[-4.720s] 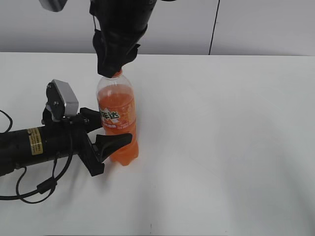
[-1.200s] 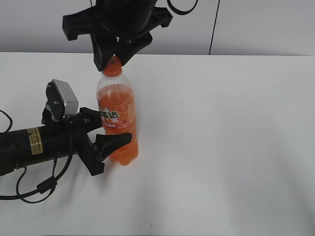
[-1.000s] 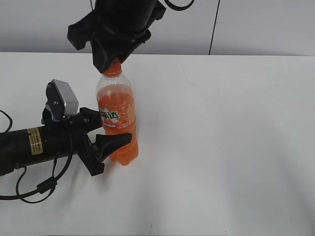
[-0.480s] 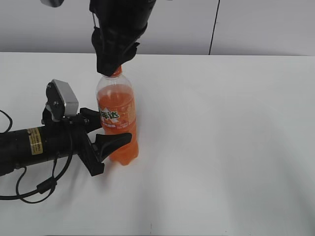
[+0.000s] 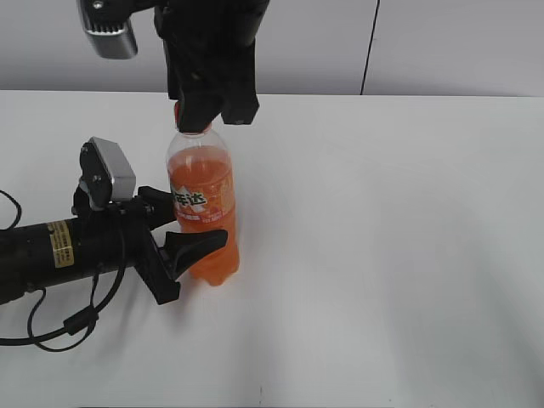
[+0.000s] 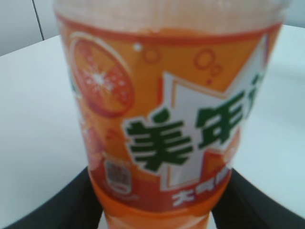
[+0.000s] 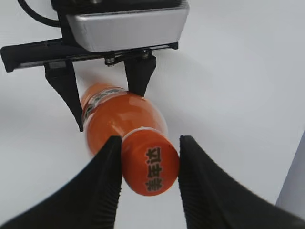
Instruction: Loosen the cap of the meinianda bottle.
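Note:
The meinianda bottle (image 5: 202,204) stands upright on the white table, full of orange drink; its label fills the left wrist view (image 6: 162,119). My left gripper (image 5: 197,219) lies low from the left, its black fingers (image 6: 66,202) pressed on both sides of the bottle's lower body. My right gripper (image 5: 200,115) comes down from above and hides most of the cap in the exterior view. In the right wrist view the orange cap (image 7: 151,162) sits between the two ribbed fingers (image 7: 102,176), which touch both its sides.
The white table (image 5: 382,221) stretches to the right of the bottle. A grey wall with a dark vertical line (image 5: 368,47) stands behind. The left arm's body and cables (image 5: 51,255) lie along the table's left side.
My right gripper has turned about the cap's axis over the last second, its wrist camera swinging further into view at the upper left. The bottle and left gripper have stayed put.

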You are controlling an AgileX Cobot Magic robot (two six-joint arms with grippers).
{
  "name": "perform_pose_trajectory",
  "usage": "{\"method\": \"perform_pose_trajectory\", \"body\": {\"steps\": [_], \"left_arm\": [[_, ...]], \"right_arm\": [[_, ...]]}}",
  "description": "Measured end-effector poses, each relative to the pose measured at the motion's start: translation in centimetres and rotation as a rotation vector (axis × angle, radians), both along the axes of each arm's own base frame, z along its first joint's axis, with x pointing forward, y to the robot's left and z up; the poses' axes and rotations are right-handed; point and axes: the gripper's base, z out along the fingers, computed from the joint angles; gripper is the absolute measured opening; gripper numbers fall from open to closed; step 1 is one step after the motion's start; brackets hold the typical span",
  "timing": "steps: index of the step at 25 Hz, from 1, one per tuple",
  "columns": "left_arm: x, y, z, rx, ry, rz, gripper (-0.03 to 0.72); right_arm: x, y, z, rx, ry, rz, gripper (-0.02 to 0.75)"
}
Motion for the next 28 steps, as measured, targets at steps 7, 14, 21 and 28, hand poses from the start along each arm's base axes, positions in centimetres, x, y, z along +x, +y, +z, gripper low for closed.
{"method": "perform_pose_trajectory", "body": {"steps": [7, 14, 21, 28], "left_arm": [[0.0, 0.0, 0.0, 0.000, 0.000, 0.000, 0.405], [0.0, 0.0, 0.0, 0.001, 0.000, 0.000, 0.405], [0.0, 0.0, 0.0, 0.000, 0.001, 0.000, 0.405], [0.0, 0.0, 0.0, 0.000, 0.001, 0.000, 0.405]], "right_arm": [[0.0, 0.0, 0.0, -0.014, -0.032, 0.073, 0.272], [0.0, 0.0, 0.1, -0.009, -0.025, 0.053, 0.282], [0.0, -0.2, 0.3, -0.001, -0.013, -0.018, 0.447], [-1.4, -0.4, 2.8, 0.121, 0.060, -0.080, 0.460]]}}
